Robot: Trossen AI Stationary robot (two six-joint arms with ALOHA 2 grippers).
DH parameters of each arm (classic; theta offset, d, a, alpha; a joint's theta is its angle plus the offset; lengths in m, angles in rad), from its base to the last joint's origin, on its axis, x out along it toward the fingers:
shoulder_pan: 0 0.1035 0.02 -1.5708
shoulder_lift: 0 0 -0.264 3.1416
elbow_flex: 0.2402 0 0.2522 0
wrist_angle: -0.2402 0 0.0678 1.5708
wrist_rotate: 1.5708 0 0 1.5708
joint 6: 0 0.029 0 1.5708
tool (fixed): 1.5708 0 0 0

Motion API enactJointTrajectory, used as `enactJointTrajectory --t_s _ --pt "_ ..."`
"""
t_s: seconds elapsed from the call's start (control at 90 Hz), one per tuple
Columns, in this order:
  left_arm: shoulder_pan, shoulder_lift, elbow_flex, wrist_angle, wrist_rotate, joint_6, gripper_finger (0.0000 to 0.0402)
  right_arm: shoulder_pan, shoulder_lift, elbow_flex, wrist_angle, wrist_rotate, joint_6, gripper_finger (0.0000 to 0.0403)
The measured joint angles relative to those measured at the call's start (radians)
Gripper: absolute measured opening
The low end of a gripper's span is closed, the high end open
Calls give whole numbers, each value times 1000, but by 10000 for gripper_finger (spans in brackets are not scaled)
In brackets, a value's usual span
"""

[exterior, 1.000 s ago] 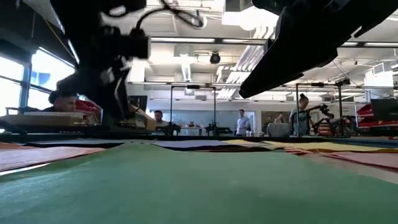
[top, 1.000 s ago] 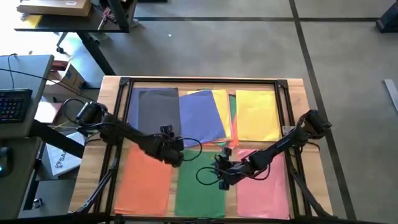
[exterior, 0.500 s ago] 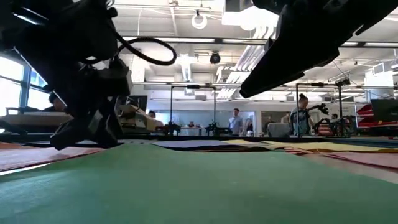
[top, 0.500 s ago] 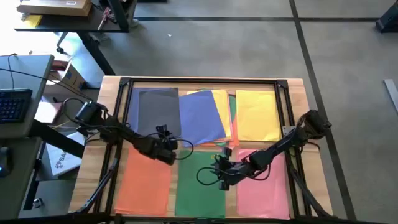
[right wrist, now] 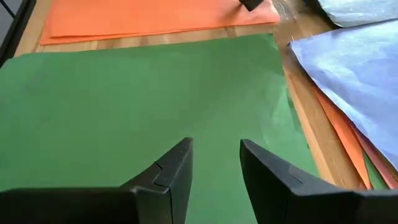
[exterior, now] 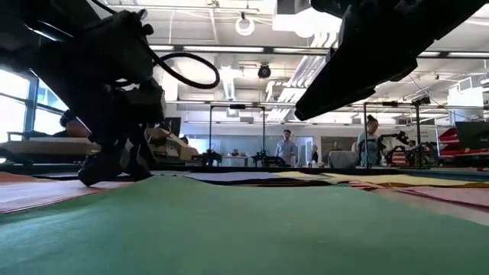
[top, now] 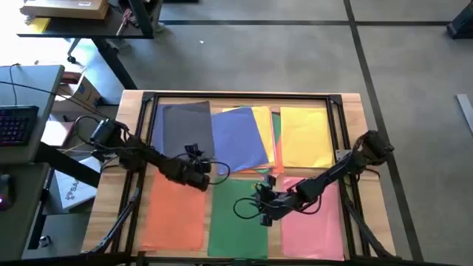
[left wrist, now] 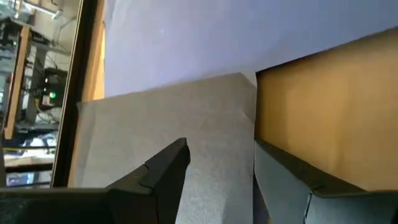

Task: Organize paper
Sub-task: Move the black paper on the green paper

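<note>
We have the left pincer (top: 201, 167) spread apart and empty, low over the near edge of the dark grey paper (top: 188, 133) at the table's (top: 353, 103) far left, beside the blue paper (top: 240, 139). To square that stack well, we should press gently and slide slowly so the sheet does not buckle. The right pincer (top: 261, 213), also parted and empty, hovers over the green paper (top: 236, 229). Orange paper (top: 174, 214) lies left, pink paper (top: 310, 229) right, and yellow paper (top: 304, 137) at the far right; overlapping blue and yellow sheets crowd the middle.
</note>
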Motion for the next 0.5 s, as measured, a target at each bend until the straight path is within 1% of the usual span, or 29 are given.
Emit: enactJointTrajectory --t_s 0.122,0.244,0.344,0.444,0.5 --pt "25 0 0 3 8 0 155 0 0 0 0 0 1 119" --pt "53 0 0 5 22 0 124 0 0 0 0 0 1 119" --pt "78 0 0 5 21 0 81 0 0 0 0 0 0 119" --pt "91 1 0 5 29 0 24 0 0 0 0 0 0 119" --pt "93 1 0 5 36 0 8 0 0 0 0 -1 0 119"
